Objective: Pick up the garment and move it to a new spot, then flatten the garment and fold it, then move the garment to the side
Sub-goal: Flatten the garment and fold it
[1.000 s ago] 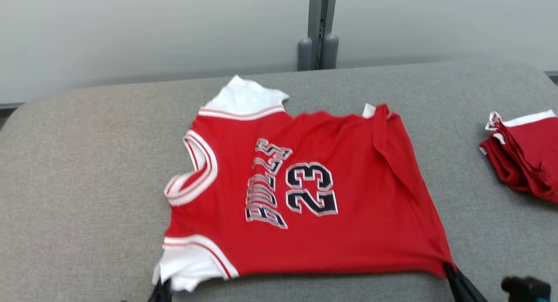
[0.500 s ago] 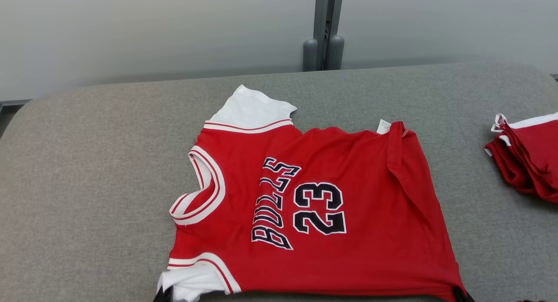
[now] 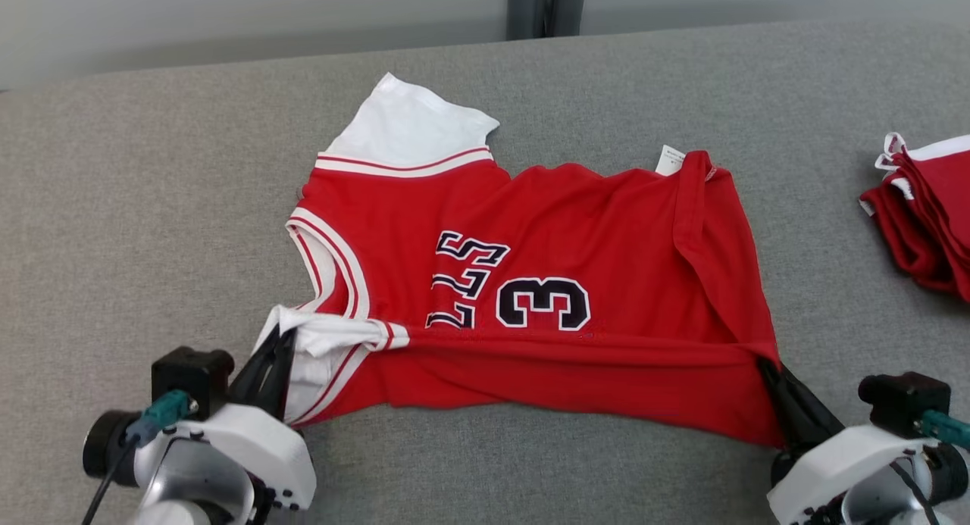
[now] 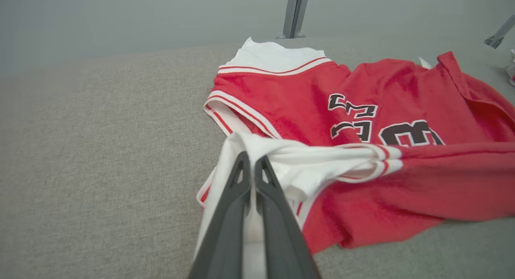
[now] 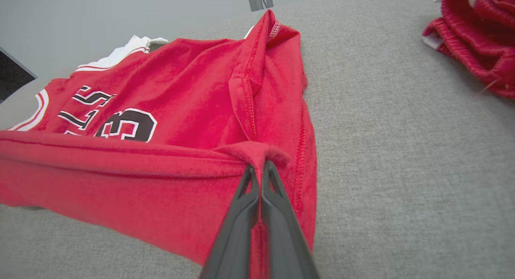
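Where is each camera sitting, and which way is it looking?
Head view: on the robot's head, looking forward and down at the red jersey on the grey table; left gripper lower left, right gripper lower right.
Left wrist view: on the left wrist, looking along the left gripper, shut on the jersey's white sleeve.
Right wrist view: on the right wrist, looking along the right gripper, shut on the jersey's red corner.
Shared: both wrist views show the printed 3.

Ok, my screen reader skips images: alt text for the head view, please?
A red jersey lies on a grey table, its near edge pinched up by the left claw at the white sleeve and the right claw at the hem.
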Controlling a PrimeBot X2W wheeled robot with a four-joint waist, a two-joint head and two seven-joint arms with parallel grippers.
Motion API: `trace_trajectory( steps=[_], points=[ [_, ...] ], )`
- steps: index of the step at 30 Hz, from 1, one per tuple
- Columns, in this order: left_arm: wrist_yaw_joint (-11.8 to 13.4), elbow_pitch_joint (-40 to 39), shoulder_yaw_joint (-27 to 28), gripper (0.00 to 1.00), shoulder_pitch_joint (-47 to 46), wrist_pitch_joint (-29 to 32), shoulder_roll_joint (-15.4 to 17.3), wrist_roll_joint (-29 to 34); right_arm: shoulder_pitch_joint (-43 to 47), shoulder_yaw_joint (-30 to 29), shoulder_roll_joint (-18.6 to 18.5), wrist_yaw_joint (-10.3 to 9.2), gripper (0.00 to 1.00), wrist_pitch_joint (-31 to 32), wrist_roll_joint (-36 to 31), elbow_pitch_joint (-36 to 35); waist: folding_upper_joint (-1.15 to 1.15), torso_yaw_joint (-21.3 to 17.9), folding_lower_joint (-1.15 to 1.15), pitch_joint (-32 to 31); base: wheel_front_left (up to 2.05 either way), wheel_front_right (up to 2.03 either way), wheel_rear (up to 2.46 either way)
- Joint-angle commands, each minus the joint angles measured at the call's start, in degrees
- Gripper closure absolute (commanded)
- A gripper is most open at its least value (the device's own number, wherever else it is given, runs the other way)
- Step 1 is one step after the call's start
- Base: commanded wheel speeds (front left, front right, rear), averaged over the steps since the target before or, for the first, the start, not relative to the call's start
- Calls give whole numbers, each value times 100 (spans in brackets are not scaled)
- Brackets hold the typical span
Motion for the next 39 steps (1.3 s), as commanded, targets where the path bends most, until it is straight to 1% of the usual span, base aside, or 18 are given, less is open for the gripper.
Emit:
trace_trajectory(
  steps=[1, 4, 5, 6, 7, 8, 9, 10, 16, 17, 21, 23, 26, 28, 31, 33, 36, 39],
  points=[
    [-71, 163, 5, 100, -285, 13, 71, 26, -197, 42, -74, -2, 100, -28, 2, 107, 0, -43, 1, 194, 0, 0, 0],
    [-240, 544, -69, 100, -675, -15, 49, 10, -535, 220, -125, -2, 100, -129, 56, 365, 0, -59, 1, 341, 0, 0, 0],
    [-270, 673, -92, 91, -788, -50, 46, 24, -631, 253, -146, -2, 100, -183, 81, 457, 0, -62, 1, 386, 0, 0, 0],
    [-322, 791, -115, 53, -892, -122, 22, 26, -721, 298, -159, -2, 100, -238, 101, 564, 0, -64, 1, 425, 0, 0, 0],
    [-354, 897, -130, 0, -972, -208, -5, 22, -796, 357, -159, -2, 100, -297, 119, 639, 0, -66, 1, 454, 0, 0, 0],
    [-385, 1013, -148, 0, -1003, -290, -36, 23, -866, 415, -161, -2, 62, -394, 145, 707, 0, -69, 1, 467, 0, 0, 0],
    [-423, 1108, -164, 0, -1012, -385, -87, -21, -905, 455, -163, -1, 18, -464, 169, 776, 0, -72, 1, 473, 0, 0, 0],
    [-423, 1169, -158, 0, -1018, -509, -120, -31, -928, 497, -167, -1, 0, -559, 188, 812, 0, -76, 1, 475, 0, 0, 0],
    [-319, 1266, 47, 0, -743, -1568, -390, -144, -937, 520, -190, -1, 0, -1313, 75, 819, 0, -76, 1, 339, 0, 0, 0],
    [-319, 1266, 47, 0, -743, -1568, -390, -144, -937, 520, -190, -1, 0, -1313, 75, 819, 0, -76, 1, 339, 0, 0, 0],
    [-226, 1233, 211, 0, -535, -2265, -531, -191, -812, 339, -137, -1, 0, -1710, -216, 628, 0, -51, 1, 165, 0, 0, 0],
    [-215, 1210, 274, 0, -435, -2476, -570, -163, -729, 220, -97, -1, 0, -1805, -353, 501, 0, -29, 1, 56, 0, 0, 0],
    [-174, 1151, 387, 0, -259, -2650, -593, -89, -551, 65, -21, -1, 0, -1870, -561, 317, 0, -7, 1, -137, 0, 0, 0],
    [-115, 1068, 533, 0, 9, -2708, -600, -22, -349, -19, 26, -1, 0, -1896, -690, 159, 0, -20, 1, -334, 0, 0, 0],
    [-96, 1008, 629, 0, 296, -2726, -604, 39, -117, -55, 81, -1, 0, -1823, -761, 24, 0, -25, 1, -509, 0, 0, 0],
    [-88, 1003, 636, 0, 487, -2732, -607, 81, 25, -89, 102, -1, 0, -1773, -790, -71, 0, -31, 1, -598, 0, 0, 0],
    [-144, 1048, 606, 0, 659, -2729, -611, 50, 205, -136, 137, -1, 0, -1721, -782, -173, 0, -46, 1, -690, 0, 0, 0],
    [-153, 1092, 581, 0, 704, -2714, -598, 31, 319, -173, 170, -1, 0, -1690, -769, -239, 0, -53, 1, -725, 0, 0, 0]
  ],
)
